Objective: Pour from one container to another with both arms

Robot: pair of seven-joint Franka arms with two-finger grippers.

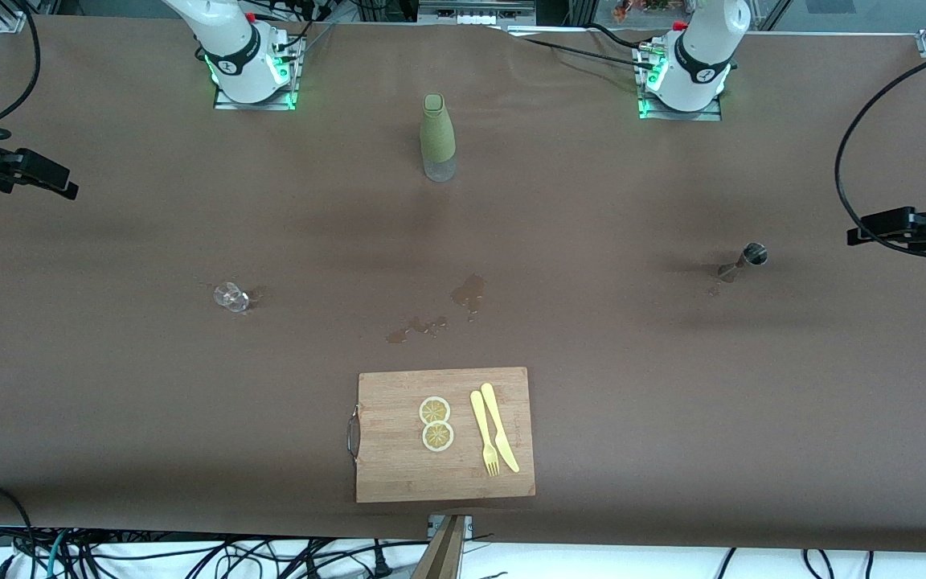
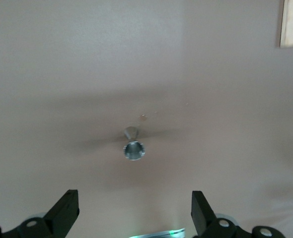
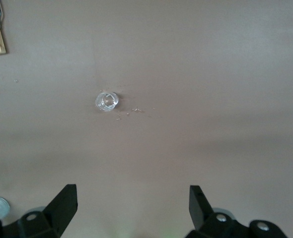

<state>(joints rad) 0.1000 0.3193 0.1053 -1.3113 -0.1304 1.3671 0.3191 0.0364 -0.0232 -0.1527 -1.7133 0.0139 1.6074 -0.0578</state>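
Brown paper covers the surface [image 1: 109,386], and nothing of the pouring has begun. Metal jigger [image 1: 744,261] stands toward the left arm's end, small clear glass [image 1: 231,297] toward the right arm's end, well apart. Left hand [image 2: 135,210] hangs over the jigger, right hand [image 3: 133,206] over the glass, both spread wide and empty. Spilled drops [image 1: 447,310] lie between them.

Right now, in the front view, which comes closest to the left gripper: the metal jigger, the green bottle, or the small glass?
From the left gripper:
1. Metal jigger, at the left arm's end.
2. Green bottle, mid-table between the bases.
3. Small glass, toward the right arm's end.
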